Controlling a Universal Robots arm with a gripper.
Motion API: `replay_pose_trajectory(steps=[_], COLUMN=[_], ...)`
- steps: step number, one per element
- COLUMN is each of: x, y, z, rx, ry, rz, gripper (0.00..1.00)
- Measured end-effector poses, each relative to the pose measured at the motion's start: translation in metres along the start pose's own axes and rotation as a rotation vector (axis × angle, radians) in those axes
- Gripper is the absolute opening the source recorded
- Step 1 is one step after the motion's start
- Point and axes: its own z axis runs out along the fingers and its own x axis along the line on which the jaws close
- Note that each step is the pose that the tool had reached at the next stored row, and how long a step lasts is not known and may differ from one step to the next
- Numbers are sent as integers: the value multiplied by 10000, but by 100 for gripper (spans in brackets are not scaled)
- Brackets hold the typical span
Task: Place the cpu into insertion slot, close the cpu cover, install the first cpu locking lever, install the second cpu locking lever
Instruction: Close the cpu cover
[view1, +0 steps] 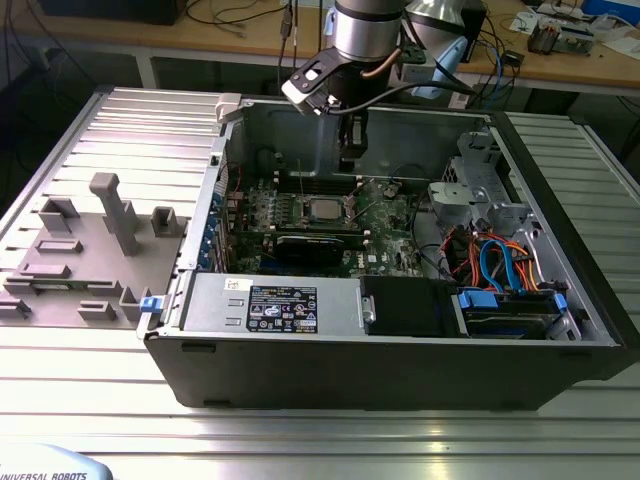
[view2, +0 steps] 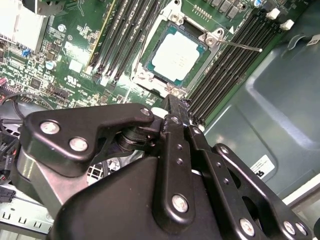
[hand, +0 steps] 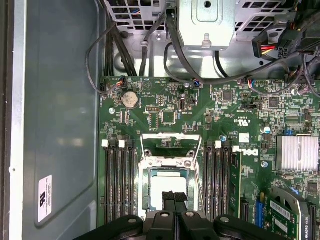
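The claw (hand: 173, 198) has its fingers pressed together on nothing I can see; just below it the cpu (view2: 177, 55) lies flat in the insertion slot (hand: 148, 176), with the cpu cover (view2: 144, 75) standing open; one locking lever (view2: 241, 46) juts out beside it.

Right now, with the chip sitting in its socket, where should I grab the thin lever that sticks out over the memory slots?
Take the lever near its free tip, coming from above and pinching across it. It is a thin straight rod that seems pinned at the socket corner, so probably only that outer end swings.
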Motion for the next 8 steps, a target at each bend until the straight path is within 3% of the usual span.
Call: replay_pose_trajectory(steps=[8], x=[0], y=[14], z=[0], rx=[0], ry=[-1], rz=[-2], gripper=[11])
